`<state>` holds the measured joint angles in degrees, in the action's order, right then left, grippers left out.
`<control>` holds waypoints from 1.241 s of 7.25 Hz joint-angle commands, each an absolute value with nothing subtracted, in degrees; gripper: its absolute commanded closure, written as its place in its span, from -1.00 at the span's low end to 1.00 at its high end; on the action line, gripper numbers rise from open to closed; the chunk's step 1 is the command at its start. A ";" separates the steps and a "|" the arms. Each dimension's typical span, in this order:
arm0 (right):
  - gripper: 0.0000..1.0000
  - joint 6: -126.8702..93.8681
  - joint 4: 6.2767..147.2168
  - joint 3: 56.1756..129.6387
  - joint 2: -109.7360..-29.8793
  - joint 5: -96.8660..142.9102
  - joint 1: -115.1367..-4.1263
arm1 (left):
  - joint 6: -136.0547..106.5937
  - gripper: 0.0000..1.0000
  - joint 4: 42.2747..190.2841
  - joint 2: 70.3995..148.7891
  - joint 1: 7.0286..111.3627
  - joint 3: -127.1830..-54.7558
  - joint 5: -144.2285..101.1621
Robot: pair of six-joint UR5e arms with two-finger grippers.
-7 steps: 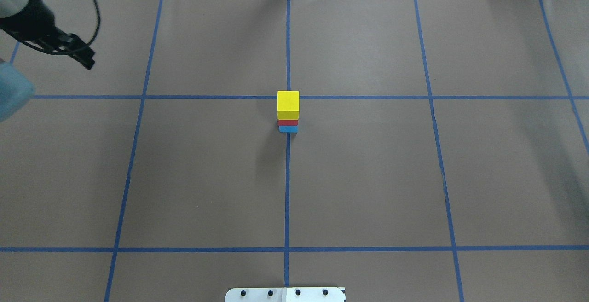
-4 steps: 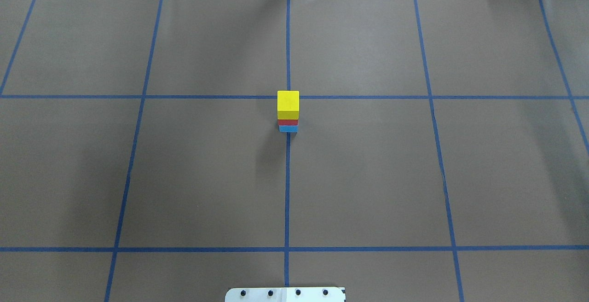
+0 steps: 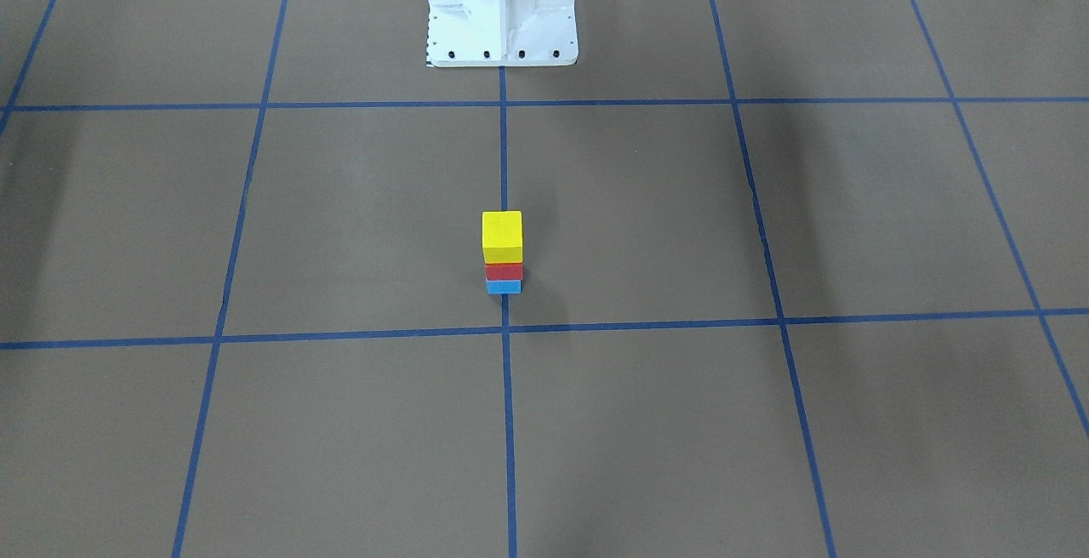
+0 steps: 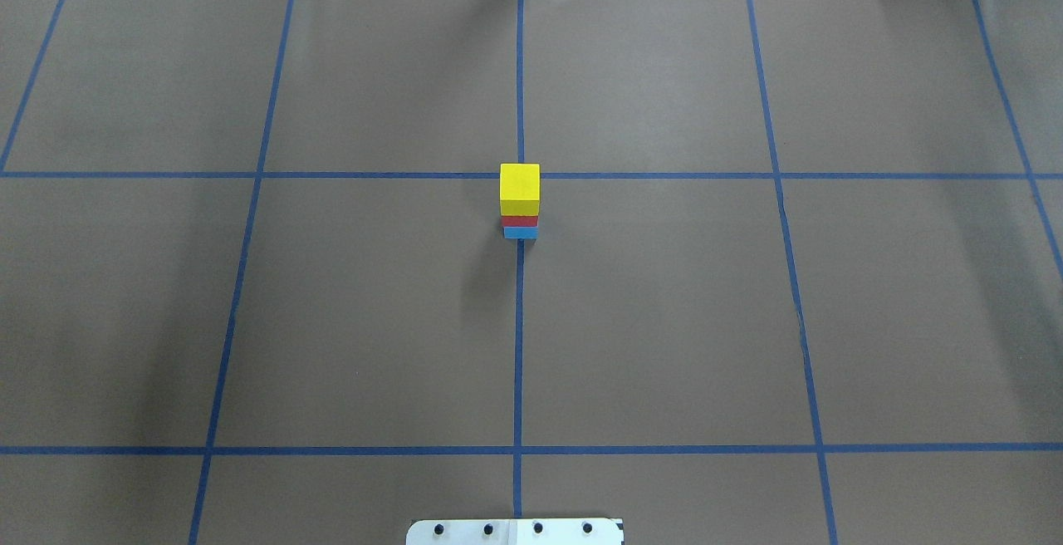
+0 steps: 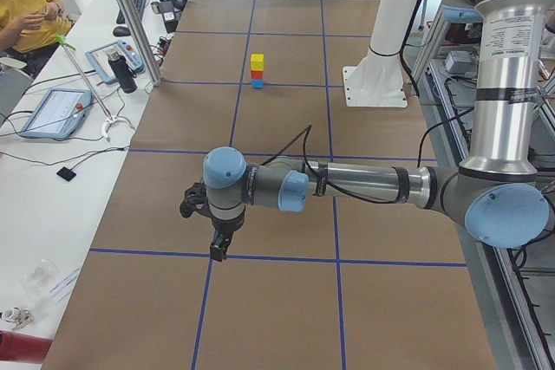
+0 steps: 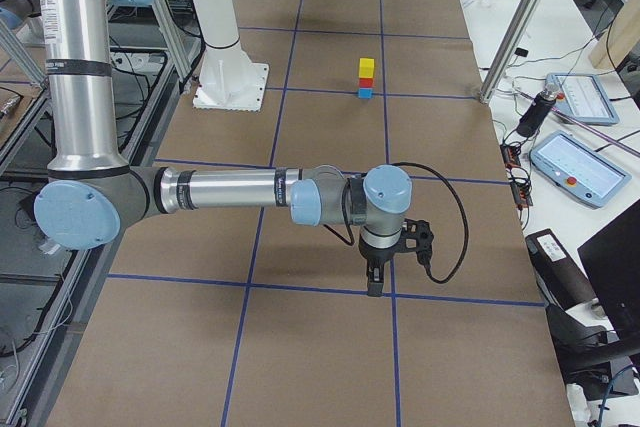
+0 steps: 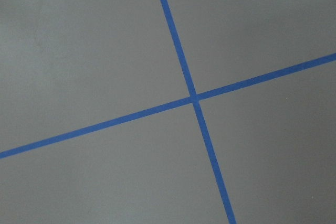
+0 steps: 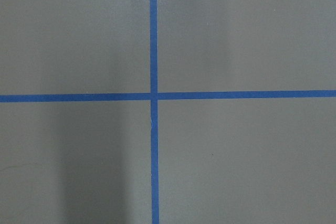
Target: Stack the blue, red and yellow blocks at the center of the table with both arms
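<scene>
Yellow block (image 4: pixel 520 183) sat on red block (image 4: pixel 520 220) on blue block (image 4: pixel 520 233). Left hand (image 5: pixel 218 247) and right hand (image 6: pixel 375 277) hung well apart from this stack, their opening not discernible. White pedestal (image 3: pixel 502 5) stood near.

The stack of blocks (image 4: pixel 520 200) stands alone on the brown surface (image 4: pixel 664 321) — open room on every side — with the white pedestal (image 3: pixel 502 5) well apart.
</scene>
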<state>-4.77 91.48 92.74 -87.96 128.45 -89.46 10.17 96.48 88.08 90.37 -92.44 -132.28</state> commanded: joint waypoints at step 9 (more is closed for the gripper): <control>-1.00 -5.36 92.37 92.81 -87.10 127.88 -89.30 | 10.11 -1.00 97.03 86.04 91.05 -94.57 -132.63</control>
<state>-5.33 92.44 92.82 -87.10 127.85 -89.30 10.16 97.10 86.05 91.06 -94.56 -132.69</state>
